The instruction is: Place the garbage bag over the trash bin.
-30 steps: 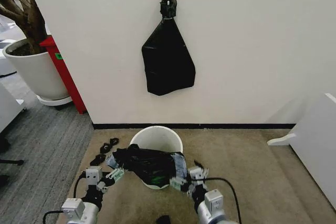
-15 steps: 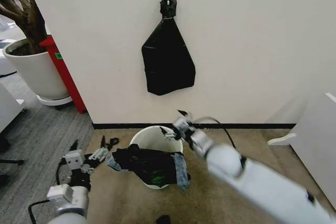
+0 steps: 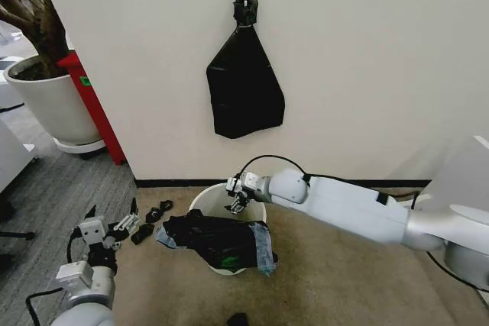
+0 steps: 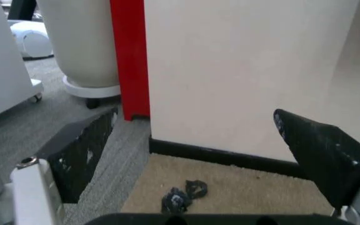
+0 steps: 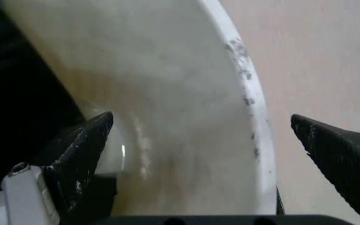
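One trash bin stands on the carpet near the wall, with one garbage bag draped over its near rim. My right gripper hangs over the bin's far rim, fingers apart. My left gripper waits near left, spread wide and empty.
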You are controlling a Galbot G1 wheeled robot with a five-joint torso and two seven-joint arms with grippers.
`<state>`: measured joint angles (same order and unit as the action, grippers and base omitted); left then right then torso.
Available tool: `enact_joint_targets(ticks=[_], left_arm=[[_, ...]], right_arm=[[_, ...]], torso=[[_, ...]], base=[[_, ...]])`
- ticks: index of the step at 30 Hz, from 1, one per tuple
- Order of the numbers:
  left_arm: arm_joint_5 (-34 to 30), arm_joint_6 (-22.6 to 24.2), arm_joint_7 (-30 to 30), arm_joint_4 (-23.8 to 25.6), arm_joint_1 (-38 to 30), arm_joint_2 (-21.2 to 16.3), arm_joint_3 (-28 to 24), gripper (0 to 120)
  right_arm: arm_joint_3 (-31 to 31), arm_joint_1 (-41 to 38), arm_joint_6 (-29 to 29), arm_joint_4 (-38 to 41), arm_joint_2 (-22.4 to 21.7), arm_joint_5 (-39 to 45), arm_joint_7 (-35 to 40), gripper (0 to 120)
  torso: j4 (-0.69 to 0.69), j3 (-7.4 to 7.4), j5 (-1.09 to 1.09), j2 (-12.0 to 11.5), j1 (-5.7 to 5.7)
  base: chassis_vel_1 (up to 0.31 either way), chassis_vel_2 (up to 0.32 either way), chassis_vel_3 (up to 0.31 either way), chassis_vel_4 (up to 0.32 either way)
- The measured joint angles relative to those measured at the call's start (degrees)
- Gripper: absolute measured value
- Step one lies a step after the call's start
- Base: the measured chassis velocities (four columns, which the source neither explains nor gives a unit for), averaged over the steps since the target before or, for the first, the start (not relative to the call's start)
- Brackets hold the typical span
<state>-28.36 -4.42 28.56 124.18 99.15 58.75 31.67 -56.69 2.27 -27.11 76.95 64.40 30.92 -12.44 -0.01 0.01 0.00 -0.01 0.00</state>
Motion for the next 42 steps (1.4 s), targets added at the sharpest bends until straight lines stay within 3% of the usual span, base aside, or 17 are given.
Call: enact_joint_targets(ticks=[9,18,25,32,36,42], left_arm=[[0.8,-0.5,-0.1,-1.2,-0.8,0.8,-2.5,99],[1.4,-1.2,-0.2,-2.0,-1.8,1.1,-4.0,99],[2.1,-1.7,-0.2,-2.5,-2.2,1.6,-4.7,99],[2.7,-2.0,-0.2,-2.7,-2.3,1.8,-5.3,99],[3.0,-2.1,-0.2,-2.8,-2.3,2.0,-5.6,98],[3.3,-2.2,-0.3,-3.0,-2.3,2.3,-5.8,98]], right_arm=[[-6.0,-5.7,-0.1,-5.9,4.8,6.5,1.9,94],[-16.8,-12.4,0.0,-5.8,7.9,13.5,4.4,64],[-18.8,-13.1,0.1,-7.4,9.2,13.5,4.4,38],[-21.2,-14.3,0.3,-7.1,8.1,13.5,4.3,23],[-22.4,-15.1,0.5,-6.5,7.0,13.9,4.3,23],[-22.8,-15.9,-0.8,-0.3,0.9,21.0,8.5,18]], torso=[[0.01,-0.01,-0.02,0.0,0.00],[0.00,0.00,0.00,0.0,0.00],[0.02,-0.01,0.00,0.0,0.00],[0.01,-0.02,0.01,0.0,0.00],[0.03,-0.01,0.01,0.0,-0.01],[0.01,-0.01,0.00,0.0,-0.01]], base=[[0.000,0.000,0.000,0.000],[0.000,0.000,0.000,0.000],[0.000,0.000,0.000,0.000],[0.000,0.000,0.000,0.000],[0.000,0.000,0.000,0.000],[0.000,0.000,0.000,0.000]])
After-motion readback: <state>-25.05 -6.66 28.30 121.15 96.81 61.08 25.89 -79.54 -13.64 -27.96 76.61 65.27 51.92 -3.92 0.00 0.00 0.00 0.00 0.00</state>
